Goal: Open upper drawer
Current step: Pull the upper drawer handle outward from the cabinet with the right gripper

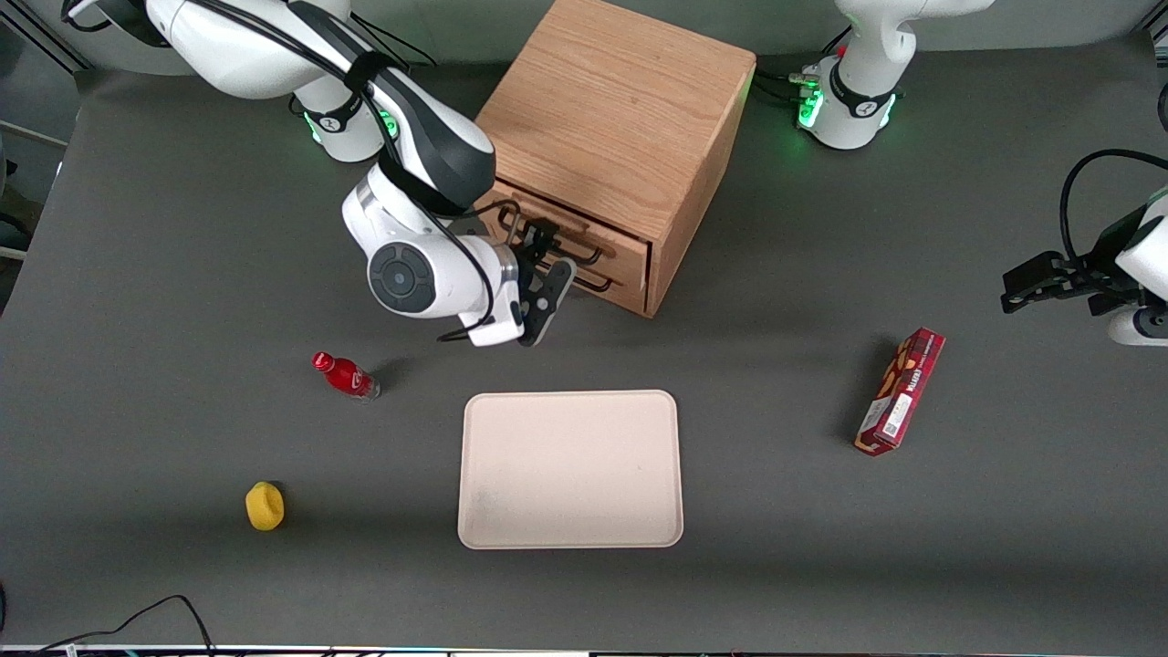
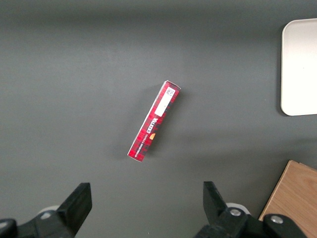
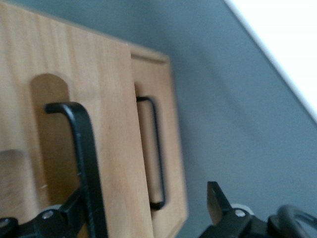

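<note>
The gripper stands with fingers spread wide at the cabinet front, one finger against the upper drawer's handle, the other clear of it. The upper drawer faces the tray; its bar handle runs along the drawer front. Judgement: open table allows pulling toward the front camera.
</note>
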Available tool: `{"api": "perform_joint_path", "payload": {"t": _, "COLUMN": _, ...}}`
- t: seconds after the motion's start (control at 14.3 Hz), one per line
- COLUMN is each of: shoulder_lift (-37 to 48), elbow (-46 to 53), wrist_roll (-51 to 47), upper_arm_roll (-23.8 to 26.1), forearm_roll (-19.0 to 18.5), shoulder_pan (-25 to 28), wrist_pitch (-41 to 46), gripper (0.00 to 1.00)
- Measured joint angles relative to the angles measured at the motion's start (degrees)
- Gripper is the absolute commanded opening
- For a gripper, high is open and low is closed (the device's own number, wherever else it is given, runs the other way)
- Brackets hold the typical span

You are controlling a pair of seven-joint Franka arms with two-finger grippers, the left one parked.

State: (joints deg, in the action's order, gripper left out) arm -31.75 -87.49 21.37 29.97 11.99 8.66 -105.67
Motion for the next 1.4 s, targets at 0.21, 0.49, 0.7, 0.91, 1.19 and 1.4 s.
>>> {"api": "perform_joint_path", "payload": {"t": 0.21, "shoulder_lift": -3.5, "elbow": 3.2, "wrist_roll": 0.2, "upper_arm_roll": -1.6, "forearm_roll": -1.3, "shoulder_pan": -0.5, "wrist_pitch": -0.8, "gripper": 1.00}}
{"api": "perform_joint_path", "payload": {"t": 0.49, "shoulder_lift": -5.2, "elbow": 8.1, "wrist_roll": 0.2, "upper_arm_roll": -3.4, "forearm_roll": -1.4, "shoulder_pan": -0.5, "wrist_pitch": 3.8, "gripper": 1.00}}
{"api": "perform_joint_path", "payload": {"t": 0.7, "shoulder_lift": -7.6, "elbow": 13.4, "wrist_roll": 0.5, "upper_arm_roll": -4.3, "forearm_roll": -1.4, "shoulder_pan": -0.6, "wrist_pitch": 7.5, "gripper": 1.00}}
{"api": "perform_joint_path", "payload": {"t": 0.91, "shoulder_lift": -9.2, "elbow": 16.4, "wrist_roll": 2.6, "upper_arm_roll": -5.8, "forearm_roll": -1.4, "shoulder_pan": -0.5, "wrist_pitch": 8.0, "gripper": 1.00}}
{"api": "perform_joint_path", "payload": {"t": 1.19, "shoulder_lift": -10.6, "elbow": 19.5, "wrist_roll": 5.9, "upper_arm_roll": -8.1, "forearm_roll": -1.5, "shoulder_pan": -0.5, "wrist_pitch": 8.0, "gripper": 1.00}}
{"api": "perform_joint_path", "payload": {"t": 1.4, "shoulder_lift": -12.3, "elbow": 22.6, "wrist_roll": 9.0, "upper_arm_roll": -9.8, "forearm_roll": -1.5, "shoulder_pan": -0.5, "wrist_pitch": 8.0, "gripper": 1.00}}
